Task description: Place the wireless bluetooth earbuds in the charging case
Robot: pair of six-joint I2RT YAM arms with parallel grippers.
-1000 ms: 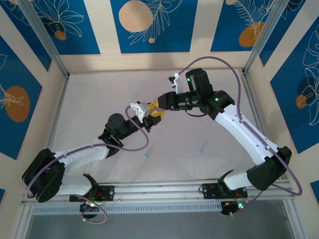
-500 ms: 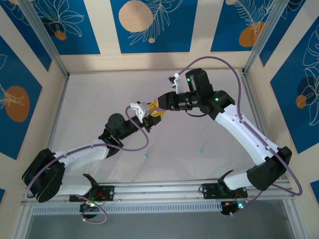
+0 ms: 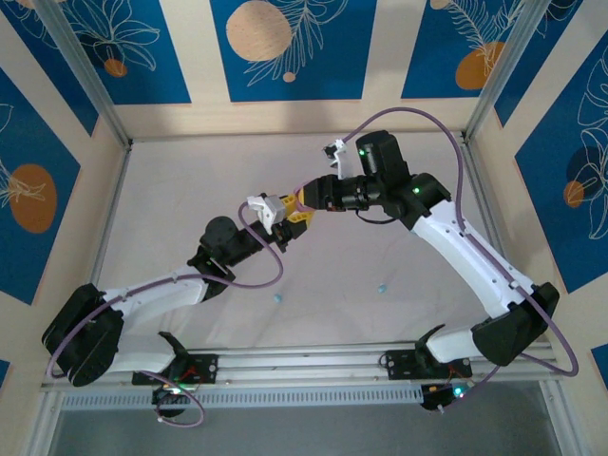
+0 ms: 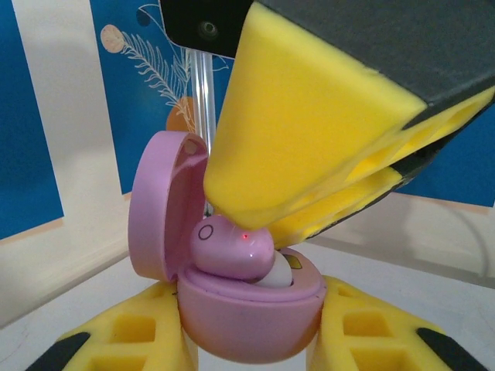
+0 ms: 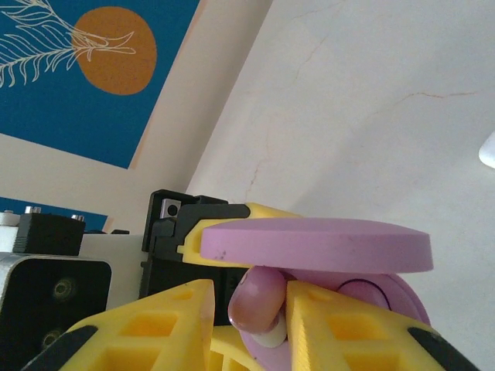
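Observation:
My left gripper [image 4: 247,344] is shut on the base of a pink charging case [image 4: 247,313], whose lid [image 4: 158,205] stands open. A pink earbud [image 4: 228,247] with a white tip lies partly in the case's near well, tilted. My right gripper [image 5: 259,309] is part open around that earbud [image 5: 257,297], under the case lid [image 5: 309,243]. Its yellow fingers [image 4: 309,131] come down over the case from above. In the top view the two grippers meet above mid-table, left gripper [image 3: 288,218] and right gripper [image 3: 305,201].
Two small teal spots lie on the white table toward the front, one [image 3: 278,296] left of centre and the other [image 3: 381,286] further right. A small white object [image 5: 487,151] lies on the table at the right wrist view's edge. Walls enclose the table's back and sides.
The right arm has shifted very slightly. Both grippers stay together with their openings unchanged.

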